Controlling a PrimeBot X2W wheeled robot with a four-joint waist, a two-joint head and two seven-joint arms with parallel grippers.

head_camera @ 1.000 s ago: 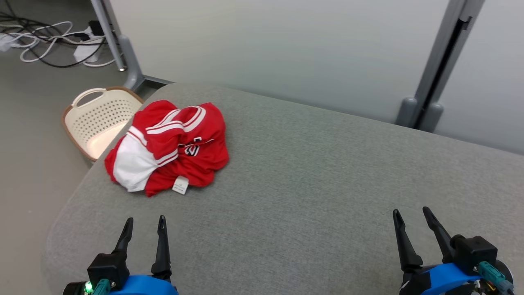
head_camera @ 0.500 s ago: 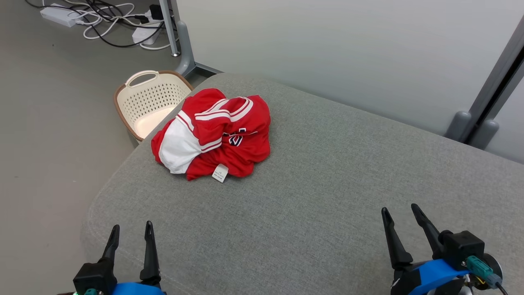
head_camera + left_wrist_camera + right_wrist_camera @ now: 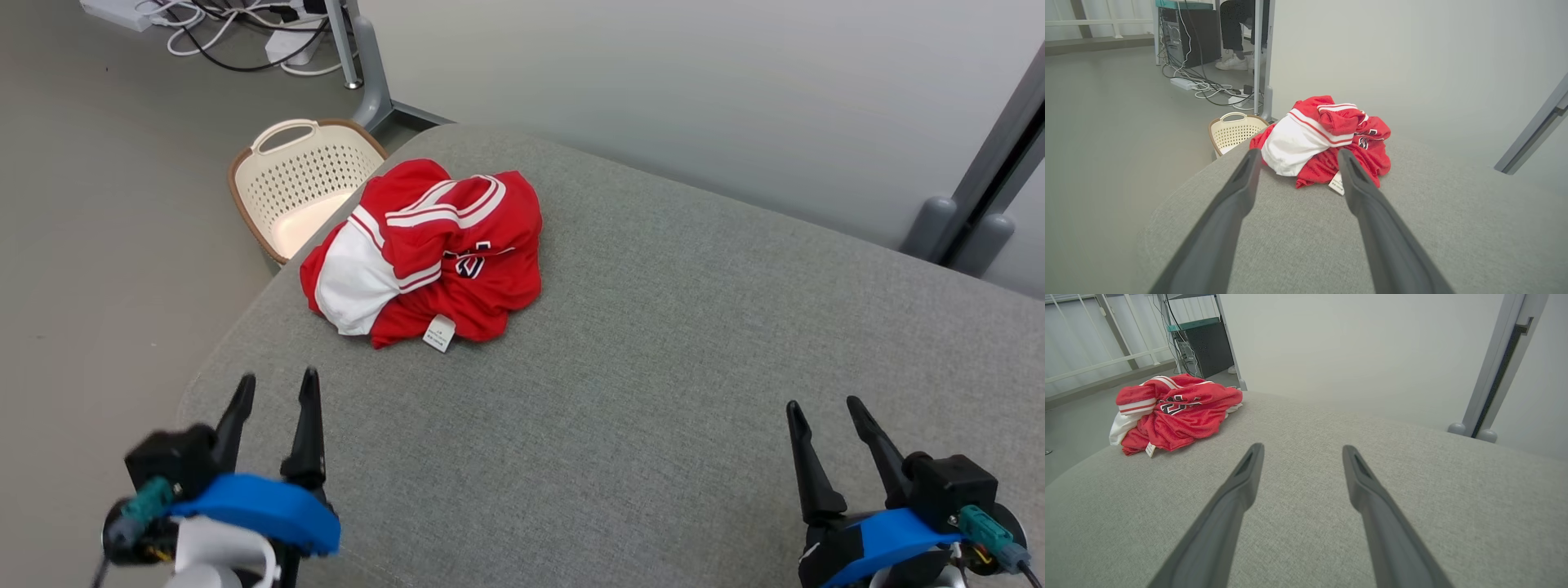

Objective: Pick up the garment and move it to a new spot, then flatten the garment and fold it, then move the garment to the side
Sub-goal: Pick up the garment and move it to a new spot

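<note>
left end effector [image 3: 278, 375] raised, blurred, basket [image 3: 286, 175] half-hidden

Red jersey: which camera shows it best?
The head view: the whole crumpled red jersey lies in full view from above. The left wrist view sees it low, side-on; the right wrist view, small, off to the left.

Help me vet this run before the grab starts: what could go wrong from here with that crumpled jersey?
1. The garment sits bunched at the corner of the table, with the basket just below that edge. A push from the open left tool might slide it off.
2. Its layers are piled up, so a pinch may catch only one fold or the white label. The garment would then likely drag rather than lift.
</note>
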